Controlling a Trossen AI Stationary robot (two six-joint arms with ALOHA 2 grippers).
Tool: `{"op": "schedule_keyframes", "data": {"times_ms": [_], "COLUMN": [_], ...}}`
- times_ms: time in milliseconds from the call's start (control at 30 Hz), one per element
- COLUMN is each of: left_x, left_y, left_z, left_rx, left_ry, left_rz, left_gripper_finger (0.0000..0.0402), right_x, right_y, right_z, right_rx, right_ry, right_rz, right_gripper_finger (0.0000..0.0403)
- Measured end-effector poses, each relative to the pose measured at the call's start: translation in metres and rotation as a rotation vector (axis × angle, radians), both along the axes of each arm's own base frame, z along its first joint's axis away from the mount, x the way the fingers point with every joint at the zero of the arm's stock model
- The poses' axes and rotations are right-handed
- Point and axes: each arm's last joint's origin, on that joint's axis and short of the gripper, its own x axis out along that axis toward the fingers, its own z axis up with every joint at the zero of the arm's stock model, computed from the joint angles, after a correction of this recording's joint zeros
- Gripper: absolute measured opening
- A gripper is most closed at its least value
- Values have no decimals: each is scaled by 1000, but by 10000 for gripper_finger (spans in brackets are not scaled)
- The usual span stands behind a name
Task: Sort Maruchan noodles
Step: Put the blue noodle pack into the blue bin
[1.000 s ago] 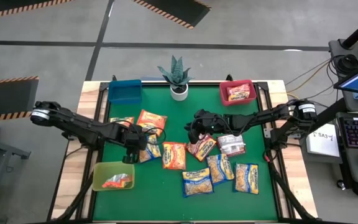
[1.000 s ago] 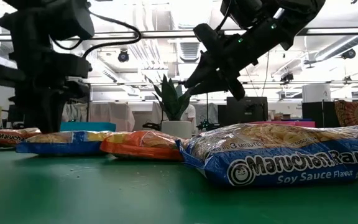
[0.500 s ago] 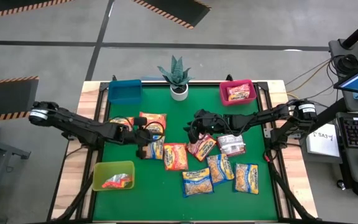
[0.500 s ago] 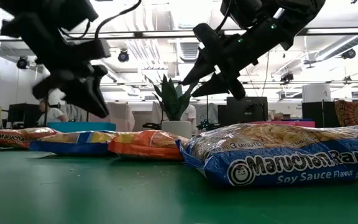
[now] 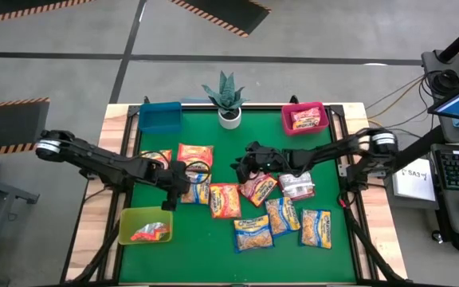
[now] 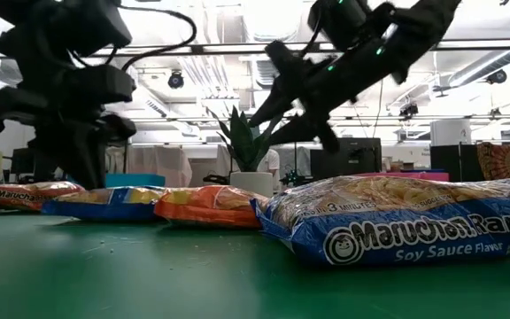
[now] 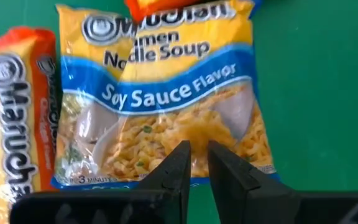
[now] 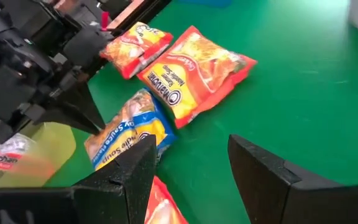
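Your left gripper (image 5: 168, 194) has swung back from the tilt it showed half a second ago and hangs upright over the soy sauce packet (image 7: 166, 106), which lies flat on the green desk (image 5: 198, 255) just beside an orange packet (image 7: 14, 118). Its jaws are nearly closed, a thin slit between the tips, holding nothing. The yellow-green bin (image 5: 144, 226) at the near left holds one packet, unchanged. The soy sauce packet and the orange packet beside it have shifted slightly right.

Your right gripper (image 5: 244, 169) has shifted slightly left and still hovers over the red packet (image 5: 258, 188). Its jaws stand wider than a second ago, empty. The red bin (image 5: 304, 118) at the far right keeps its one packet.
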Motion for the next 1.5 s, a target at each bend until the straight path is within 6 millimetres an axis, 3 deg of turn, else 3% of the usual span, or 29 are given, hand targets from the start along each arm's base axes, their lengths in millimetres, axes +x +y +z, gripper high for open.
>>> {"op": "schedule_keyframes", "data": {"times_ms": [267, 500, 800, 1200, 1500], "left_x": [0, -2, -5, -5, -4], "left_y": [-1, -1, 2, 2, 2], "left_z": [-1, -7, -20, -21, -21], "left_rx": [-32, -45, 0, -8, -15], "left_ry": [2, 7, -15, -26, -35], "left_rz": [6, 32, 90, 123, 136], "left_gripper_finger": [38, 38, 38, 38, 38], "right_x": [55, 91, 101, 104, 115], "right_y": [-3, -11, -11, -12, -13], "right_z": [-31, -43, -39, -34, -62], "right_rx": [45, 101, 89, 102, 187], "right_ry": [25, 148, 188, 162, 80], "right_rz": [117, 221, 238, 236, 266], "right_gripper_finger": [192, 192, 192, 192, 192]}}
